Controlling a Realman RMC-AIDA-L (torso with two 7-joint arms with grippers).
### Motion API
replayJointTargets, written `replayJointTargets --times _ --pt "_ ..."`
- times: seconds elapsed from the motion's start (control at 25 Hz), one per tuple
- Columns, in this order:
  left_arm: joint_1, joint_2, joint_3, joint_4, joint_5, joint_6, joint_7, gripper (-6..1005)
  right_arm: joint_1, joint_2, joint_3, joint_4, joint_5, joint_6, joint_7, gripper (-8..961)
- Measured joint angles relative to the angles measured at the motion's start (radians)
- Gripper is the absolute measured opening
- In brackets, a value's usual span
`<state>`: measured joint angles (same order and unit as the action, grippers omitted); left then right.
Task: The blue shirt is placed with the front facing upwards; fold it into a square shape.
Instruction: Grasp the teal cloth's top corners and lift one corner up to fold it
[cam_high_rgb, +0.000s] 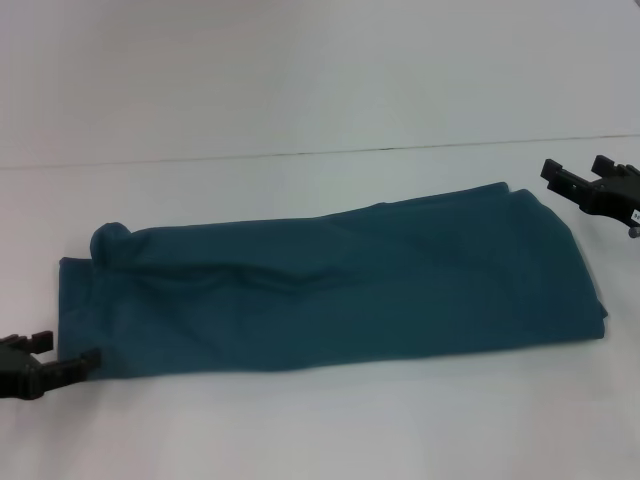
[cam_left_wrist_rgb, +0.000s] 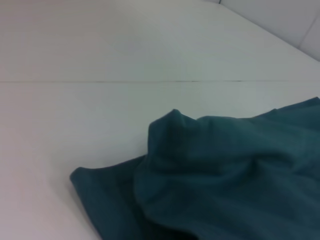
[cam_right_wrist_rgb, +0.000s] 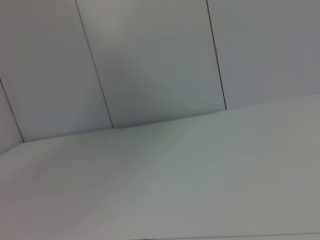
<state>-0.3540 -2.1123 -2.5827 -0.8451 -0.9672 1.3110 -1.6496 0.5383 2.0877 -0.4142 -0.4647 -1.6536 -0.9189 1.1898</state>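
The blue shirt (cam_high_rgb: 340, 285) lies on the white table (cam_high_rgb: 320, 430) as a long folded band running from left to right, with a small bunched knob at its far left corner. Its plain fabric faces up. My left gripper (cam_high_rgb: 64, 352) sits open just off the band's near left corner, holding nothing. My right gripper (cam_high_rgb: 580, 170) hovers open just beyond the band's far right corner, clear of the cloth. The left wrist view shows the rumpled left end of the shirt (cam_left_wrist_rgb: 225, 175). The right wrist view shows no shirt.
A thin seam (cam_high_rgb: 300, 155) crosses the table behind the shirt. A panelled wall (cam_right_wrist_rgb: 150, 55) stands beyond the table's far edge in the right wrist view.
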Motion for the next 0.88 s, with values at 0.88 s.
replayJointTargets --times 0.88 --pt "-0.013 0.003 0.001 0.06 0.006 0.024 0.008 848 -0.002 0.001 0.007 0.011 0.0 -0.003 0.011 883"
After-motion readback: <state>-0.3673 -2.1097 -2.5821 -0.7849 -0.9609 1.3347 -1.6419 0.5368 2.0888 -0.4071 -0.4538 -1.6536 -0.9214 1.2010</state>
